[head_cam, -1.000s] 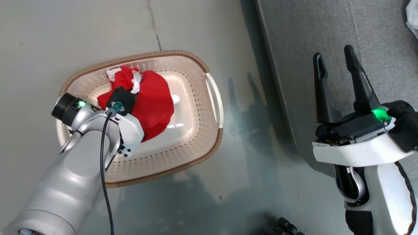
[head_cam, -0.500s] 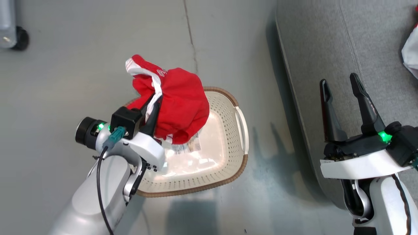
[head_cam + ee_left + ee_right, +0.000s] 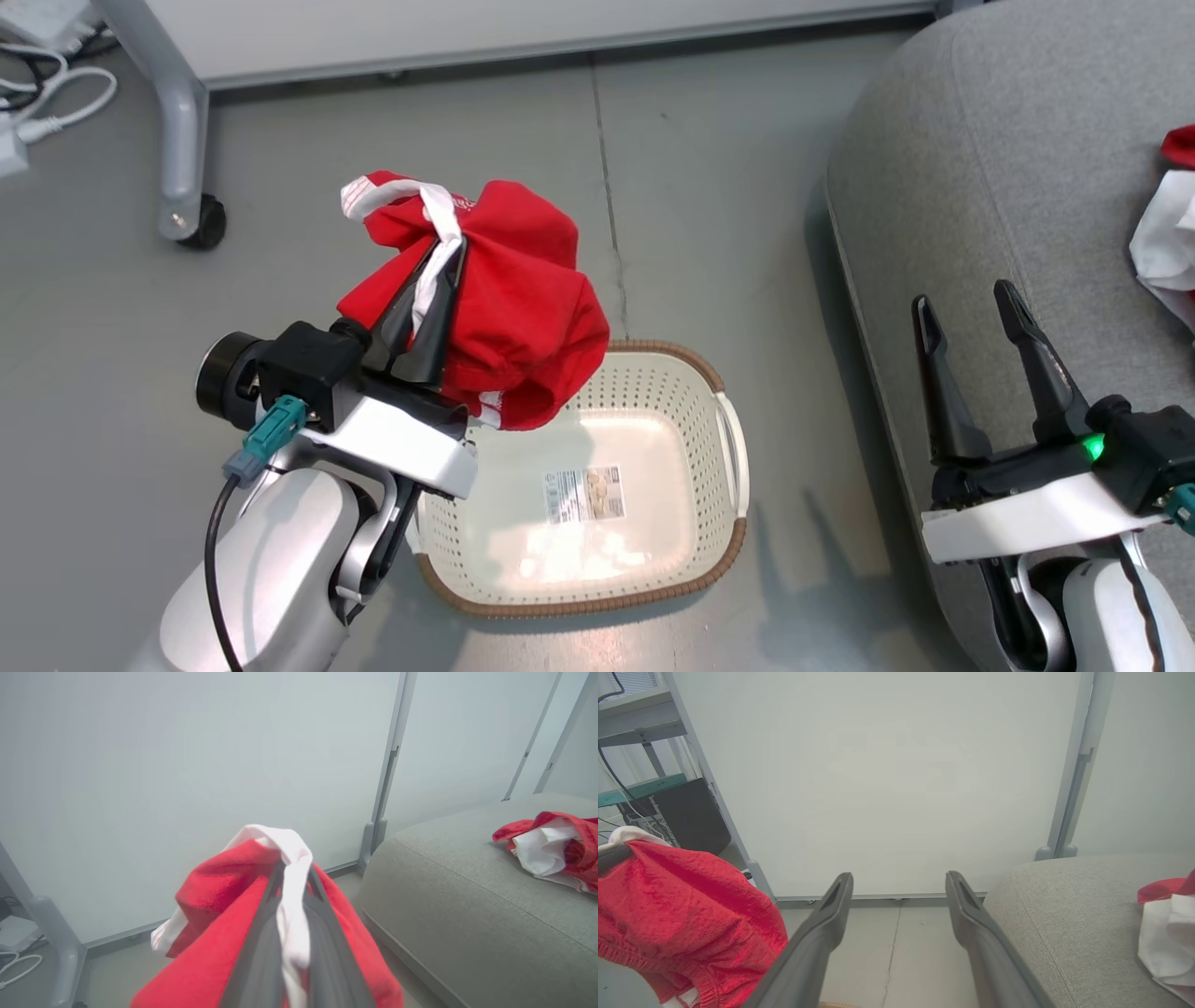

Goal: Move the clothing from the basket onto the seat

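Note:
My left gripper (image 3: 446,250) is shut on a bunched red garment (image 3: 518,317) with white trim, held in the air above the far left corner of the basket (image 3: 719,523). Its fingers (image 3: 261,933) pinch a white strip of the garment (image 3: 210,891). The cream basket holds no clothing; a sticker (image 3: 584,495) shows on its floor. My right gripper (image 3: 964,301) stands open with nothing between its fingers, over the near edge of the grey seat (image 3: 990,168). Another red and white garment (image 3: 551,849) lies on the seat (image 3: 467,905), also at the head view's right edge (image 3: 1167,243).
A pale partition wall (image 3: 896,779) stands behind the floor area, with grey posts (image 3: 1073,765). A wheeled grey leg (image 3: 182,140) stands at the far left, with white cables (image 3: 56,84) beside it. A shelf with a dark computer case (image 3: 686,816) is at the left.
My left gripper has lifted the red garment up out of the basket, leaving the basket without clothing. The head camera has tilted up, bringing the wall base into view. The right gripper stays open.

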